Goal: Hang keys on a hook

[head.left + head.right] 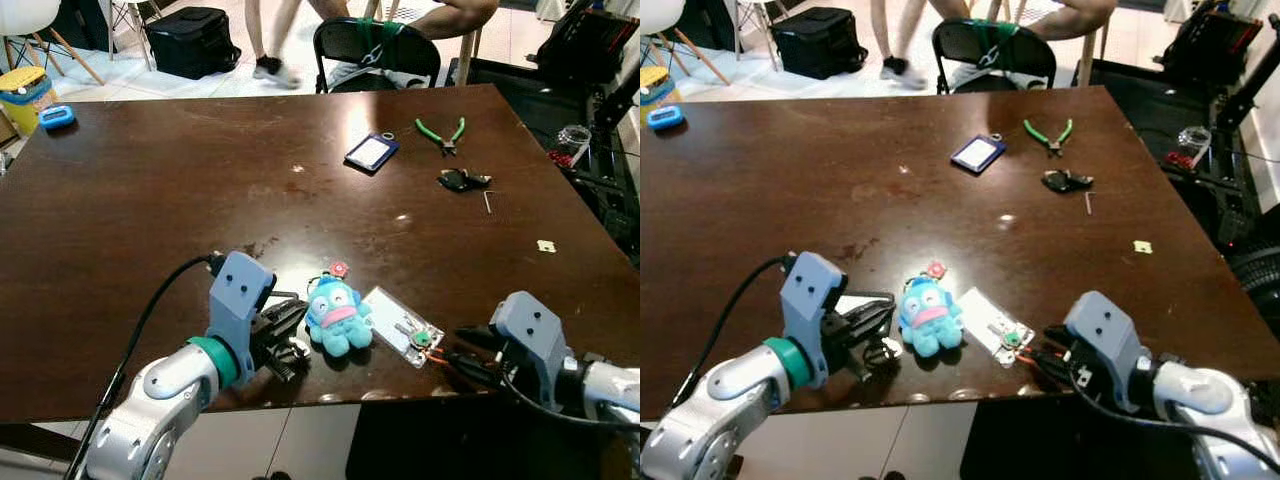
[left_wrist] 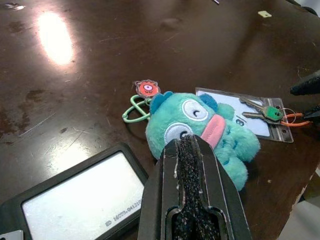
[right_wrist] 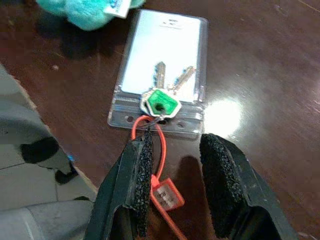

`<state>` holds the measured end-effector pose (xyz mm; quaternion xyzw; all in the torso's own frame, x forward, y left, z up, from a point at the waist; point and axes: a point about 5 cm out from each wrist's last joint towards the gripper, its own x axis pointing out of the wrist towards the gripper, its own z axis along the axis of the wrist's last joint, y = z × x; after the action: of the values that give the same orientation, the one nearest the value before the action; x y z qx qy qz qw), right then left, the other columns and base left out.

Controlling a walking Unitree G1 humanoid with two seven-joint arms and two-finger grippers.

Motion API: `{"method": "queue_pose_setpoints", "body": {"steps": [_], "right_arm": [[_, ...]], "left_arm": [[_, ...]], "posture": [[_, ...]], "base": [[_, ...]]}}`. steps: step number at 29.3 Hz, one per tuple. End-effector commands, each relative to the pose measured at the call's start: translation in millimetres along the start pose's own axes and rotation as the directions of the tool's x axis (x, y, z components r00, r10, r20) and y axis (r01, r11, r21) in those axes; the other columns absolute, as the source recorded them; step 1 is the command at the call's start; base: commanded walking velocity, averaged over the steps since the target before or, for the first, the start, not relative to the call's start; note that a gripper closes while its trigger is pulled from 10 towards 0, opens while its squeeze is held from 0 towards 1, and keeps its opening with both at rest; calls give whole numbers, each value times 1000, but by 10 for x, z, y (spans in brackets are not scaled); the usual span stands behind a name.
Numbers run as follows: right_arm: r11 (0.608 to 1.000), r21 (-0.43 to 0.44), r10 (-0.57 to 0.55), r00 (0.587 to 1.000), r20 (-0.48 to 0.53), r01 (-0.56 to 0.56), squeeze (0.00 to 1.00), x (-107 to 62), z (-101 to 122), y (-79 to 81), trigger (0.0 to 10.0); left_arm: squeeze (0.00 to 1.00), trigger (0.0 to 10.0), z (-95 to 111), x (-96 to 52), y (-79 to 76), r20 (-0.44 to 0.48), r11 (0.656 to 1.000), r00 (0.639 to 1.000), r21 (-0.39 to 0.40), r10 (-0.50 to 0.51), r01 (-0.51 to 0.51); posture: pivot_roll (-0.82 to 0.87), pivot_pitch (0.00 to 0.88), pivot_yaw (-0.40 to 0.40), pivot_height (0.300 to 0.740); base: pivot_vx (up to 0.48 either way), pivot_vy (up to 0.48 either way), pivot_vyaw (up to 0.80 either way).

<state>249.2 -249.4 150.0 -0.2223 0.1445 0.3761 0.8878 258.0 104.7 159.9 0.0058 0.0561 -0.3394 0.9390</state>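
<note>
Two keys with a green cap lie on a clear badge holder near the table's front edge. An orange loop with a tag runs from them towards me. My right gripper is open and low over the table. The orange loop and tag sit between its fingers, the loop against one pad. The keys rest on the table, not lifted. A blue plush keychain lies left of the holder. My left gripper is shut, its tip just short of the plush.
A black card holder lies under my left gripper. Farther back are a blue badge, green pliers and a black key fob. A person is behind a black chair beyond the far edge. The front table edge is close.
</note>
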Motion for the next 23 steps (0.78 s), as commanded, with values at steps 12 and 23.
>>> {"method": "queue_pose_setpoints", "body": {"steps": [12, 23], "right_arm": [[999, 40, 27, 999, 32, -29, 180, -2, 28, 68, 10000], [995, 3, 104, 994, -29, -104, 0, 76, -14, 154, 10000]], "left_arm": [[0, 10000, -54, -22, -9, -25, 1000, 1000, -17, 1, -1], [0, 10000, -57, -38, -1, -28, 1000, 1000, -18, 9, -9]], "posture": [[-155, 132, 127, 740], [-141, 137, 124, 740]], "base": [[0, 0, 0], [0, 0, 0]]}}
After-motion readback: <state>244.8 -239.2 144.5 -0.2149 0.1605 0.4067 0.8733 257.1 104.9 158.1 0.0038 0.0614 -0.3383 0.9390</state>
